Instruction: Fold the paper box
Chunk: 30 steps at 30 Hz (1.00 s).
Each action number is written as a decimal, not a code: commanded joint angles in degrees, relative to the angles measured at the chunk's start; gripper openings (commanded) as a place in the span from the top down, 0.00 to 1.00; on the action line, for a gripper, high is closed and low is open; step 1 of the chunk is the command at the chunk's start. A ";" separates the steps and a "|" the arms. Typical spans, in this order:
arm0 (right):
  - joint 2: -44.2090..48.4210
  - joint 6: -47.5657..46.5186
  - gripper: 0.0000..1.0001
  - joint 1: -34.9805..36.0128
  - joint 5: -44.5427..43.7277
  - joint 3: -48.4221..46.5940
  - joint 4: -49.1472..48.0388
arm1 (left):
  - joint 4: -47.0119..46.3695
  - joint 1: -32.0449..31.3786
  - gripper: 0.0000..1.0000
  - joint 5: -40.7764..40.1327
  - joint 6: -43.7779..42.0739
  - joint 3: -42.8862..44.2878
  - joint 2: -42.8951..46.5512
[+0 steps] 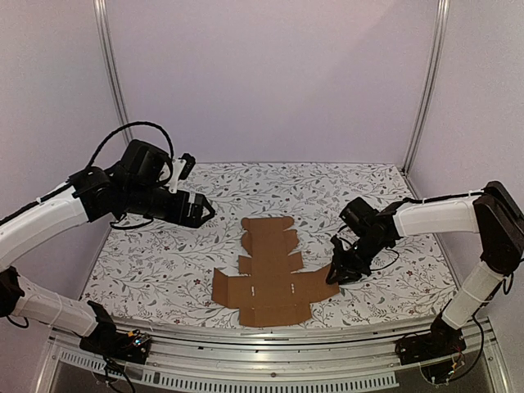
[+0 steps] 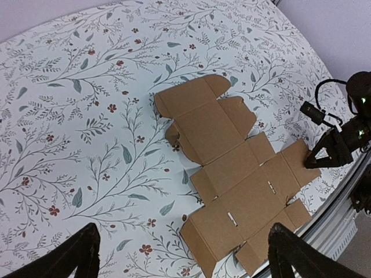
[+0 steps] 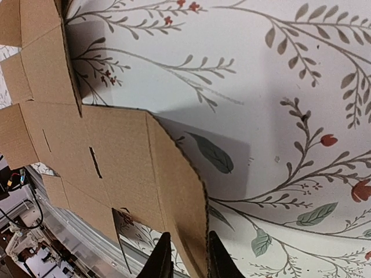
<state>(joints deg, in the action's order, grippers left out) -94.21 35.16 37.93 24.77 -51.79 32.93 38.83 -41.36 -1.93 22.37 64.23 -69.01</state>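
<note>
Top external view: the box (image 1: 268, 274), an unfolded flat brown sheet, lies on the floral table (image 1: 164, 254) near its front edge. Right gripper (image 1: 334, 274) is closing its fingers around the edge of the sheet's right flap. Left gripper (image 1: 205, 210) hangs above the table, fingers (image 2: 81, 255) wide apart.

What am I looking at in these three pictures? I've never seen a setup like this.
Two robot arms are bolted at the near edge of a table covered with a floral cloth. The overhead picture comes from a fixed camera behind them; the other two come from cameras on each wrist. A paper box, not yet folded, lies flat on the cloth as a brown cardboard sheet with flaps. The left gripper hovers above the cloth with its jaws wide open, holding nothing. The right gripper is low at the sheet's right flap, and its jaws are closing around the flap's edge, which is lifted slightly off the cloth.
</note>
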 commanded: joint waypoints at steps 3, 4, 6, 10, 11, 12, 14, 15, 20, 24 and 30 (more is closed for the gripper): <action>-0.54 -0.82 0.94 0.43 0.98 -1.19 0.70 | 0.35 -0.21 0.01 -0.03 -0.25 -0.42 0.04; -0.53 -1.06 0.97 0.45 0.90 -1.70 1.56 | 0.36 -0.21 0.01 -0.15 -0.37 -0.37 0.09; -0.47 -2.46 1.00 0.42 0.43 -3.13 3.67 | 0.31 -0.21 0.01 -0.34 -0.67 -0.20 0.06; 0.04 -6.24 1.00 0.39 -0.46 -6.89 8.81 | 0.95 -0.21 0.00 -0.56 -1.24 0.63 0.07; 0.08 -7.97 1.00 0.44 -0.74 -8.20 10.46 | 1.17 -0.21 0.00 -0.67 -1.54 1.03 0.06; 0.04 -9.22 1.00 0.42 -1.17 -9.60 12.69 | 1.44 -0.21 0.01 -0.78 -1.76 1.61 0.04; -0.37 -12.88 1.00 0.46 -2.95 -13.44 17.97 | 2.13 -0.21 0.00 -1.24 -2.41 2.50 0.24; -0.92 -15.85 1.00 0.51 -3.72 -15.43 20.74 | 2.40 -0.21 0.00 -1.38 -2.75 2.89 0.28; -4.11 -27.21 1.00 0.58 -8.47 -25.28 31.51 | 3.58 -0.21 0.01 -1.32 -3.47 4.68 0.43; -6.34 -33.98 1.00 0.57 -13.79 -31.71 35.65 | 4.50 -0.21 0.00 -1.36 -3.83 5.20 1.08; -9.42 -46.49 1.00 1.02 -21.73 -39.19 38.29 | 5.13 -0.21 0.00 -1.61 -3.82 5.29 2.18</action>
<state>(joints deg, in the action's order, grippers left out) -102.06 -0.21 38.28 10.46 -87.07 66.98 42.04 -41.36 -3.44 19.49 68.27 -68.38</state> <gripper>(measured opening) 0.006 0.995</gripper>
